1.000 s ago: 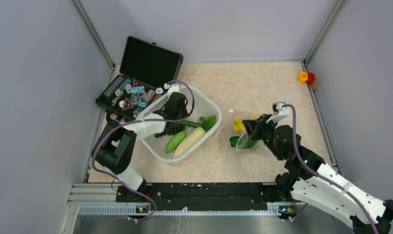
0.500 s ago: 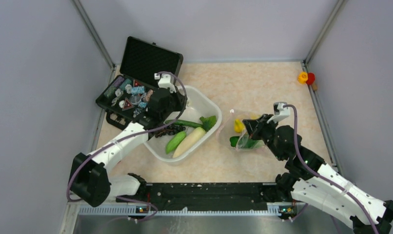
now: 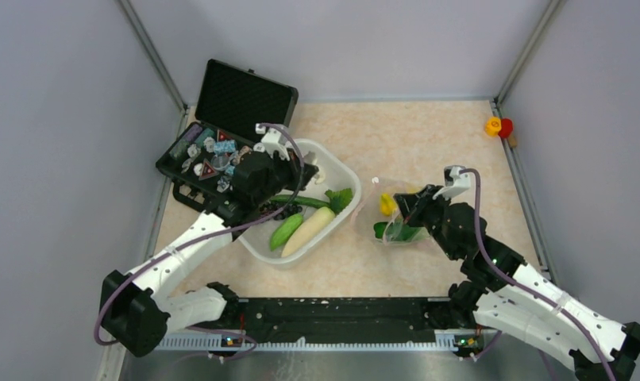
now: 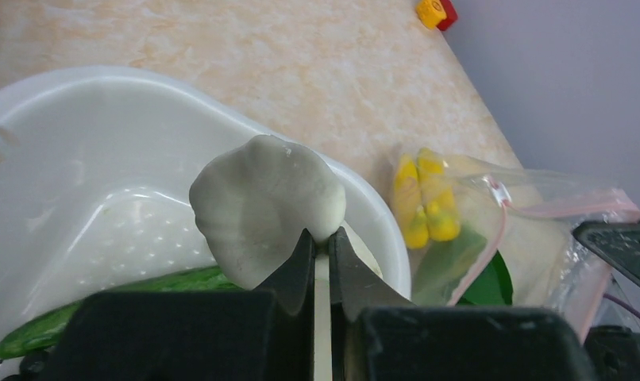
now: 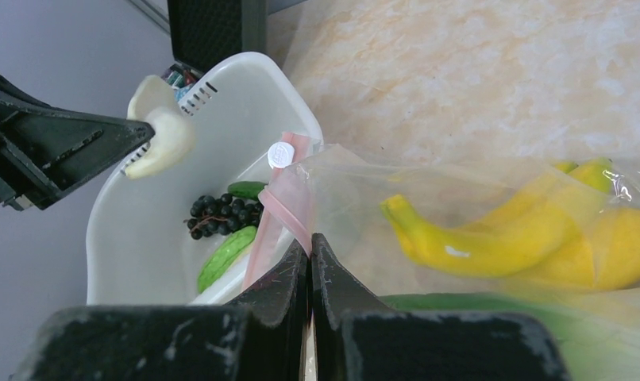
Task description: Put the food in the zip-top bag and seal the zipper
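At the upper left of the overhead view, an open black case [image 3: 245, 99] filled with small trinkets [image 3: 213, 155] sits on the marbled surface [image 3: 412, 131]. Just right of it, the left tool [image 4: 318, 242] is pressed together on a pale cream toy piece [image 4: 265, 198], a smooth lobed shape, and holds it in the air above the white tub [image 3: 339, 168]. In the tub lie dark grapes [image 3: 275, 212], a thin dark cucumber [image 3: 301, 202], a light green vegetable [image 3: 286, 231], a long white radish [image 3: 310, 228] and the leafy bok choy [image 3: 341, 196]. Right of centre, near the tub, is the clear zip-top bag [image 3: 400, 226], which holds a bunch of yellow bananas [image 5: 491, 230] and a green item [image 3: 383, 230] I cannot identify. The right tool [image 5: 309, 244] has its fingers closed, pinching the bag's mouth at the pinkish-red zipper [image 5: 285, 202]. The strip runs up from the fingers to a small white slider tab [image 5: 282, 154]. At the upper right edge of the surface sits a yellow-and-red toy [image 3: 498, 125], well apart from everything else.
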`<state>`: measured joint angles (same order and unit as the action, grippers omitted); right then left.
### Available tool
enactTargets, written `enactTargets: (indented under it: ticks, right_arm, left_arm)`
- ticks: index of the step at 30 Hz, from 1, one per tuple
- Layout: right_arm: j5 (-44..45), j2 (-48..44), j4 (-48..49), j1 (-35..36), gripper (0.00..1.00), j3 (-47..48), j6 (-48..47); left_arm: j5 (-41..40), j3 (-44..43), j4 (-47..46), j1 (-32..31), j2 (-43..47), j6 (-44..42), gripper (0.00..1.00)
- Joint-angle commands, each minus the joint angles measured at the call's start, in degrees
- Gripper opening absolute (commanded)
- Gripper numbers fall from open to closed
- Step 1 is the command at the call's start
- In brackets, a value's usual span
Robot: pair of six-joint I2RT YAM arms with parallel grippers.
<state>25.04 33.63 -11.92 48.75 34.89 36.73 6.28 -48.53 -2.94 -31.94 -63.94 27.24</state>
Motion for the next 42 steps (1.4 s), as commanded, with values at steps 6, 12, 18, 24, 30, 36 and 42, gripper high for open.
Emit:
enactTargets:
  ticks: [6,12,18,24,30,36,42]
  right_arm:
    - [0.0,0.0,2.1,0.6,0.00,0.5,1.6]
    - [-0.3,-1.2,2.5,0.6,0.00,0.2,1.6]
    - [-0.9,-2.7,4.1,0.7,0.00,-0.4,1.4]
    - [-1.0,-2.6,4.1,0.7,0.00,-0.5,1.3]
    - [-0.1,-2.0,3.5,0.7,0.00,-0.3,1.9]
    - [-3.1,-0.9,5.8,0.7,0.00,0.3,0.9]
    - [-5.7,-0.4,5.8,0.6,0.00,2.3,-0.1]
  left_arm:
    - [0.8,-3.7,-0.9,-9.5,0.6,-4.2,0.00]
    - [0.4,-4.9,-1.0,-13.9,-0.8,-7.2,0.00]
    - [-4.7,-5.6,0.0,-18.1,-1.7,-9.9,0.00]
    - [-4.7,-7.5,-1.8,-22.3,-3.4,-10.9,0.00]
    - [-2.0,-5.7,-4.7,-27.1,-2.5,-14.0,0.00]
    - [3.2,-6.5,-4.2,-28.8,-5.6,-17.0,0.00]
    - [2.8,-11.0,-1.0,-29.8,-12.0,-22.3,0.00]
